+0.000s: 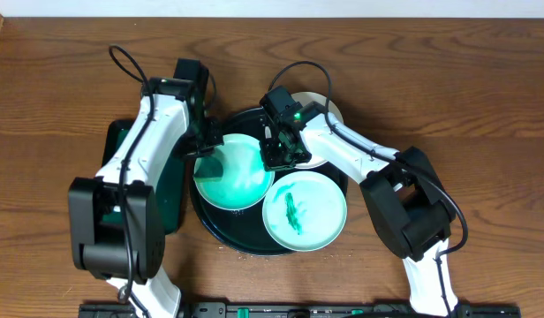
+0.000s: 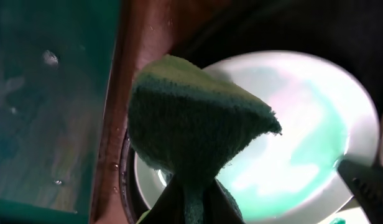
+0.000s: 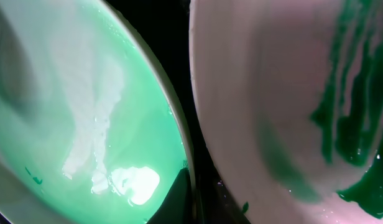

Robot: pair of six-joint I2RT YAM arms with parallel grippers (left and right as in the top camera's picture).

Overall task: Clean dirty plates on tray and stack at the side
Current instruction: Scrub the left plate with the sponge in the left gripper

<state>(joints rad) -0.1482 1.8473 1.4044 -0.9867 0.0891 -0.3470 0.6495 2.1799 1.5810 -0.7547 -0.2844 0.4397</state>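
Observation:
The black tray (image 1: pixel 221 234) holds three plates. The left mint-green plate (image 1: pixel 241 181) is wet and shiny with no smear in view. My left gripper (image 1: pixel 208 148) is shut on a dark green sponge (image 2: pixel 191 118), which hangs over that plate's left edge (image 2: pixel 303 124). My right gripper (image 1: pixel 276 157) is shut on the same plate's right rim (image 3: pixel 185 186). The front mint-green plate (image 1: pixel 304 210) carries a dark green smear. The white plate (image 1: pixel 323 108) lies at the back, partly under my right arm, and the right wrist view shows green smears on it (image 3: pixel 272 93).
A smaller dark green rectangular tray (image 1: pixel 170 199) lies left of the black tray under my left arm, and water drops show on it in the left wrist view (image 2: pixel 48 106). Brown wooden table (image 1: pixel 484 106) lies all around.

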